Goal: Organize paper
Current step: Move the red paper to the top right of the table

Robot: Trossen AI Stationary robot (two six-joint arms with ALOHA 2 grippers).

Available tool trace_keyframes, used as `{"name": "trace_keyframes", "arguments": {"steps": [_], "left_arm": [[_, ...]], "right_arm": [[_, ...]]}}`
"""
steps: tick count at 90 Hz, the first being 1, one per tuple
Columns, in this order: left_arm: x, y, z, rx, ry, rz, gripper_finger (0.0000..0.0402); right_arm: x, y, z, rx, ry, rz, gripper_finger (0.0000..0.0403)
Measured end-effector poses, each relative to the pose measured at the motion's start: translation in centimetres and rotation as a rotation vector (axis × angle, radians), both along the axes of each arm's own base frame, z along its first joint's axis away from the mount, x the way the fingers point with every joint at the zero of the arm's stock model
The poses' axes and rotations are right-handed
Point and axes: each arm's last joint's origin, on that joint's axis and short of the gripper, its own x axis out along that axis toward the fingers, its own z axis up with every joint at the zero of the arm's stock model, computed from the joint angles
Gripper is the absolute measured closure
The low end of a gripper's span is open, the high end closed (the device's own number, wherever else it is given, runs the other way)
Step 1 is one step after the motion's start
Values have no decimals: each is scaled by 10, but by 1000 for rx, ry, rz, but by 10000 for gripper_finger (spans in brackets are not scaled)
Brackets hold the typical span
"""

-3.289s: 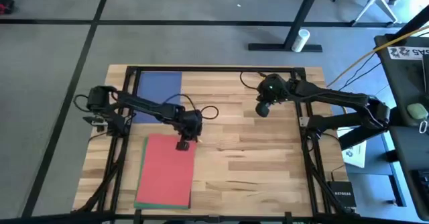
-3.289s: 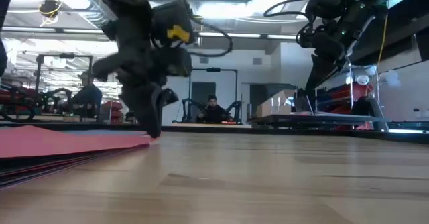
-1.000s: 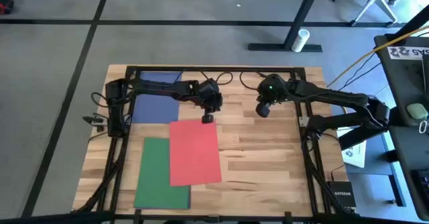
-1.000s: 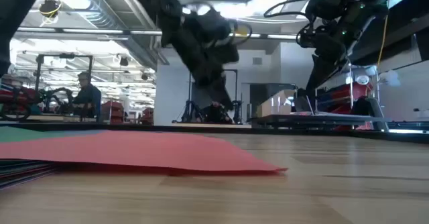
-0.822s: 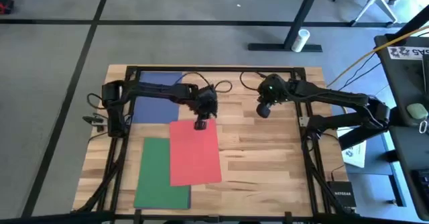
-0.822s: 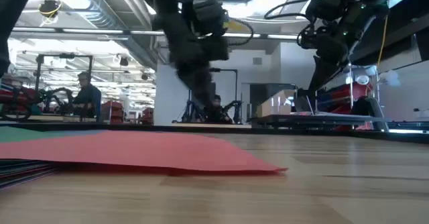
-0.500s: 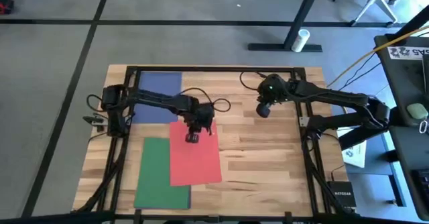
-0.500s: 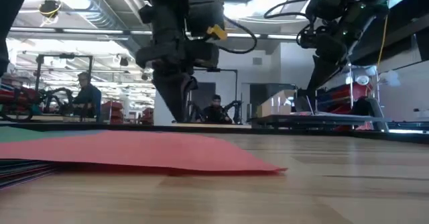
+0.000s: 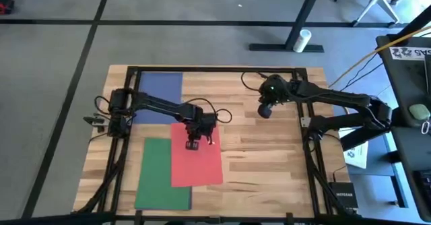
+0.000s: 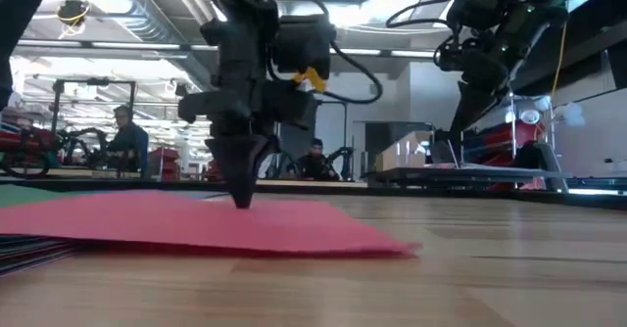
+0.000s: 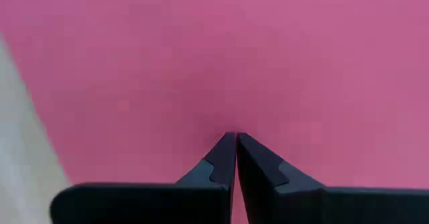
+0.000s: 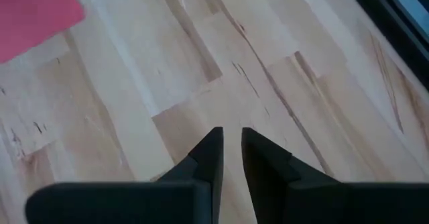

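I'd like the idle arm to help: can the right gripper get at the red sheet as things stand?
Probably yes: the red sheet lies partly on the green sheet, partly on open table, its right edge bare wood. The right gripper hangs apart to the right of it; only the left gripper presses the sheet's upper part.

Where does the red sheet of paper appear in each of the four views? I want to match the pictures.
High view: red sheet, left of table centre, overlapping the green sheet.
Low view: flat in the foreground.
Left wrist view: fills the picture.
Right wrist view: one corner at the edge.
Shared landmark: the left claw, shut, tips on the sheet.
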Motion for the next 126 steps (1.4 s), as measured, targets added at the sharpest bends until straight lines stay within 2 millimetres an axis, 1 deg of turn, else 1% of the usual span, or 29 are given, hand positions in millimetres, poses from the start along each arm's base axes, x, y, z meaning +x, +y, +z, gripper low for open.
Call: {"name": "trace_keyframes", "arguments": {"steps": [9, 34, 57, 92, 101, 113, 120, 126], "left_arm": [[4, 4, 0, -3, -43, 9, 402], [12, 24, 0, 10, -132, 42, 402], [17, 47, 1, 43, -216, 60, 402], [19, 82, 2, 92, -305, 79, 402], [27, 89, -2, 97, -327, 85, 402], [46, 96, -9, 94, -352, 60, 402], [55, 98, -9, 94, -367, 60, 402], [60, 99, -5, 98, -379, 60, 402]], "right_arm": [[0, 0, 0, 0, -1, 0, 359], [0, 0, 0, 1, 2, 0, 359], [0, 0, 0, 1, 2, 0, 359], [0, 0, 0, 0, 0, 0, 359], [0, 0, 0, -1, 0, 0, 359], [0, 0, 0, 0, 1, 0, 359], [0, 0, 0, 0, 1, 0, 359], [0, 0, 0, 0, 1, 0, 359]]}}
